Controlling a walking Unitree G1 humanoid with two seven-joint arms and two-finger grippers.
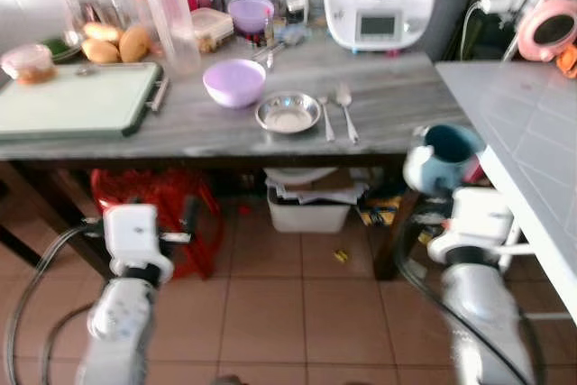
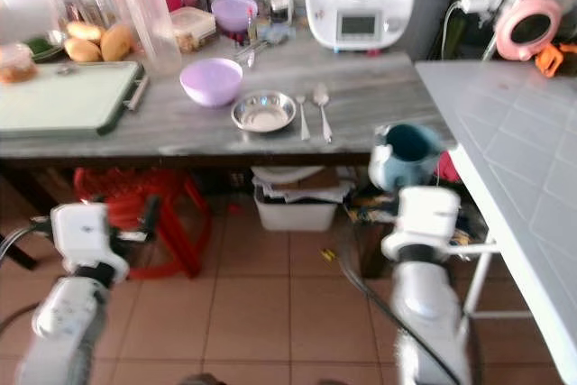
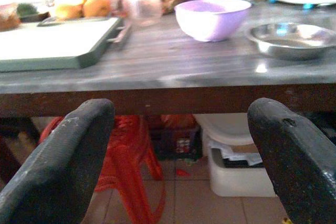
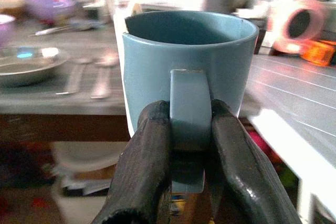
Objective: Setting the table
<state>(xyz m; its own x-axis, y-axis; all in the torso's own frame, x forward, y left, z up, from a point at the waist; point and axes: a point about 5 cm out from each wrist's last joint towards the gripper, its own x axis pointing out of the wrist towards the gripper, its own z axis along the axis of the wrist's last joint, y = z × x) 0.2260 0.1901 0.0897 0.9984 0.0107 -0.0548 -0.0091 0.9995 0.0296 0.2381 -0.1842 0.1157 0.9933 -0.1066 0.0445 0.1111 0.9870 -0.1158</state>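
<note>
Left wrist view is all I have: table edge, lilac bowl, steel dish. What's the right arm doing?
Observer: The right end effector is shut on the handle of a blue mug, held upright.
Operator: Over the table yet?
Observer: No. In the head views the mug is off the wooden table's right end, beside a white tiled counter.
Operator: Any cutlery out? I can't see past the dish.
Observer: Yes, a fork and a spoon lie side by side, just right of the steel dish.
</note>
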